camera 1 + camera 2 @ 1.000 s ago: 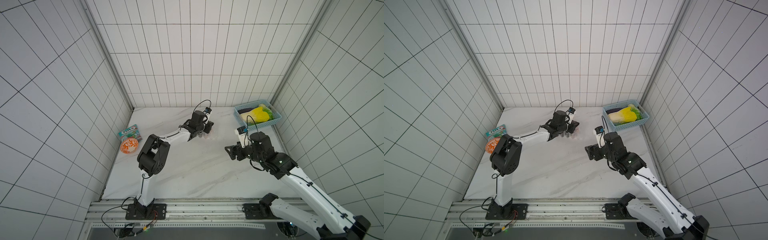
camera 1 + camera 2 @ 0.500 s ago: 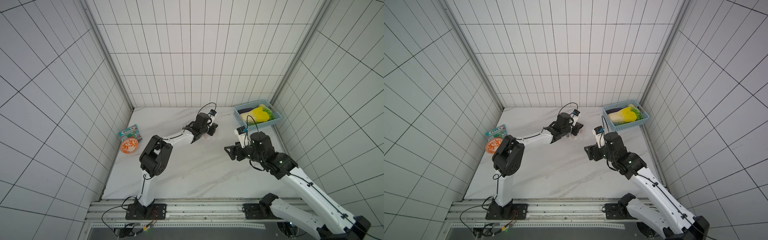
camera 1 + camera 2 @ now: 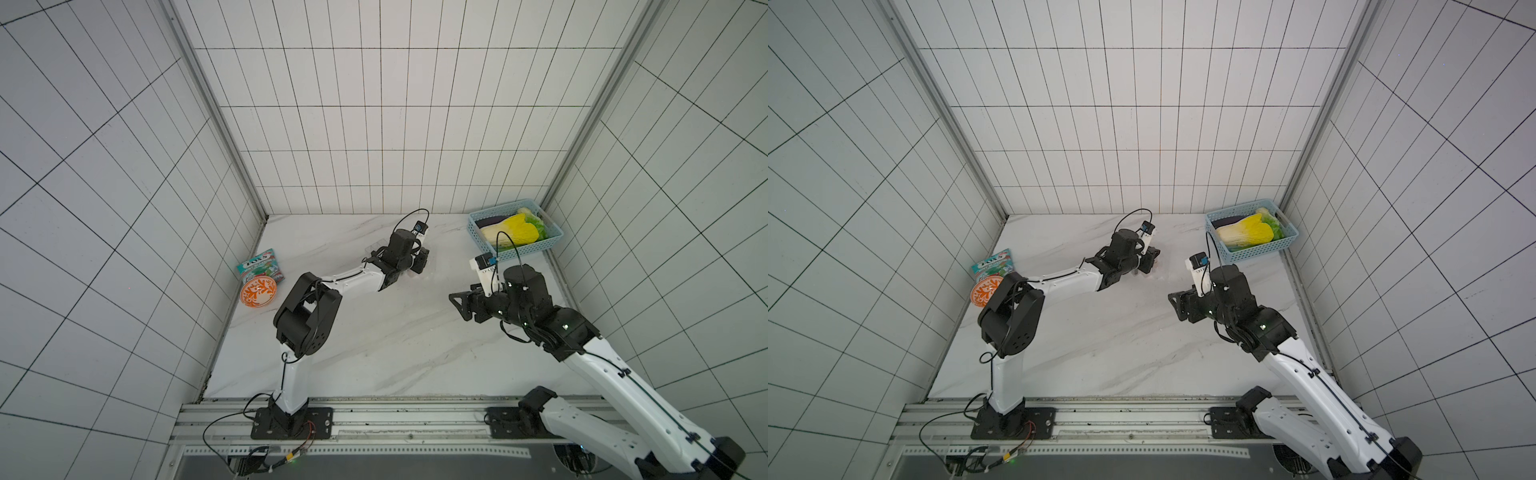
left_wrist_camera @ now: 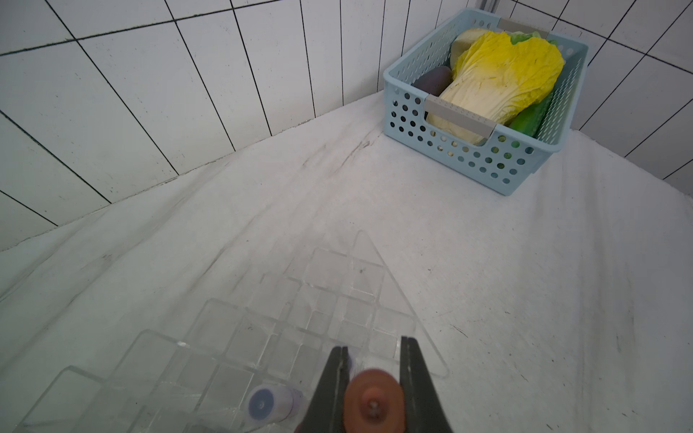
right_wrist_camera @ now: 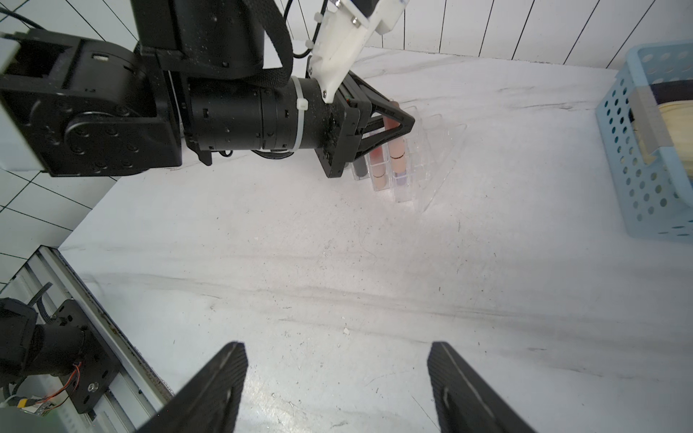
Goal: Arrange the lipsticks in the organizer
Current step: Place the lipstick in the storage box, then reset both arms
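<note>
At 9 o'clock on the white marble tabletop [image 5: 375, 262] sits an orange-patterned round bowl [image 3: 257, 293], out of play. Toward 12 o'clock, the left claw [image 4: 372, 346] is clenched on a translucent pink-red lipstick tube [image 4: 373, 406], upright over the clear plastic organizer with square slots [image 4: 326, 296]. The step in hand looks like seating this tube. The right wrist view suggests its lower end is already entering a slot. Next it should sink straight down, clear of the slot walls, before the claw lets go.

A pale lilac tube [image 4: 268, 404] stands in a neighbouring slot, and most slots toward the far corner are bare. At 3 o'clock the right claw [image 5: 337, 375] hangs released and empty. The light-blue perforated basket [image 4: 450, 150] sits at 1 o'clock.
</note>
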Tool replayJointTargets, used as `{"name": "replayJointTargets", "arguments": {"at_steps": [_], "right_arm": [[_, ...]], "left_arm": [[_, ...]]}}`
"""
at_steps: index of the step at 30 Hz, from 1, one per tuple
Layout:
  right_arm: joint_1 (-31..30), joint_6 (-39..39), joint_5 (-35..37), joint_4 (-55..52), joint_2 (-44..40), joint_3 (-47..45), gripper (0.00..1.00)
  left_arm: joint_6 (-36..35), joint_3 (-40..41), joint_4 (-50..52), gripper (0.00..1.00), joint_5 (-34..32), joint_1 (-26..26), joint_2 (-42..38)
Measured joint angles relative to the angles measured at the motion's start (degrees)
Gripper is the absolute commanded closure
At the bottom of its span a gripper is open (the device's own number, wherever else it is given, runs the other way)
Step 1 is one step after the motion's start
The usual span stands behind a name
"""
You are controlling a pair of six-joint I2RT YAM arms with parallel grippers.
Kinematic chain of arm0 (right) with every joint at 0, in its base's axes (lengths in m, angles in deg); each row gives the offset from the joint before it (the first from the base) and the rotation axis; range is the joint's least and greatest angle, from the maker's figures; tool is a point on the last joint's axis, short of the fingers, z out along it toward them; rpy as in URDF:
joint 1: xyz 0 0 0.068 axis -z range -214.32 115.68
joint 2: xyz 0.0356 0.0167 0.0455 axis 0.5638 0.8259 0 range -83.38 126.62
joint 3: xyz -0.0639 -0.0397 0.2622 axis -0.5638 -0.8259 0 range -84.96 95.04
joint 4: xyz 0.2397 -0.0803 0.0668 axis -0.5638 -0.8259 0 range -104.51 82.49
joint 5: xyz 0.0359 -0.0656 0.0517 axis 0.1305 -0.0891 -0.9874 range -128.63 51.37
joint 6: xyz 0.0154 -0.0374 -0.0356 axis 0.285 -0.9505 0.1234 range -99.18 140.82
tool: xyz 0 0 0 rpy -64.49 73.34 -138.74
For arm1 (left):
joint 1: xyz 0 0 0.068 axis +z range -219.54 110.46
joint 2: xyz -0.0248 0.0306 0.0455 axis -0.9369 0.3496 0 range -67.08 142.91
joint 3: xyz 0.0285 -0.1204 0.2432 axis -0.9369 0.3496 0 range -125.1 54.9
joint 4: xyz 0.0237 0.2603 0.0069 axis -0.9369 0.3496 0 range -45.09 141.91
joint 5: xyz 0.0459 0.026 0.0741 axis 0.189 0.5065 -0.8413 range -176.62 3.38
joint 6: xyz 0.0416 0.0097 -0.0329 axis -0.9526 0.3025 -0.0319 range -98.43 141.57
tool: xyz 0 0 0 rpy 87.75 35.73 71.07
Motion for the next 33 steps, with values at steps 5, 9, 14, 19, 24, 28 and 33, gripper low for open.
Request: {"name": "replayJointTargets", "arguments": {"at_steps": [5,9,14,19,24,28,33], "right_arm": [[0.0,0.0,0.0,0.0,-0.1,-0.1,0.17],[0.0,0.1,0.0,0.0,-0.1,-0.1,0.10],[0.0,0.2,1.1,-0.2,-0.9,-0.1,0.01],[0.0,0.2,6.1,-0.2,-2.3,-0.1,0.01],[0.2,-0.3,16.7,0.7,-1.8,-0.1,0.05],[1.5,-1.7,24.2,2.9,0.7,-0.1,0.55],[5.7,-3.4,31.5,7.7,5.4,-0.7,0.01]], "left_arm": [[0.0,-0.7,0.4,0.80,0.0,0.0,0.8],[-0.2,-0.7,0.7,0.54,-0.3,0.0,1.1],[0.3,-0.6,0.6,0.33,-0.3,0.0,1.1],[2.1,4.8,1.0,0.32,-1.8,0.2,-5.1],[5.6,15.0,2.2,0.32,-4.8,3.2,-22.6],[10.0,23.5,2.3,0.32,-5.4,12.6,-37.4],[12.1,40.6,1.9,0.22,-9.8,23.5,-54.7]]}}
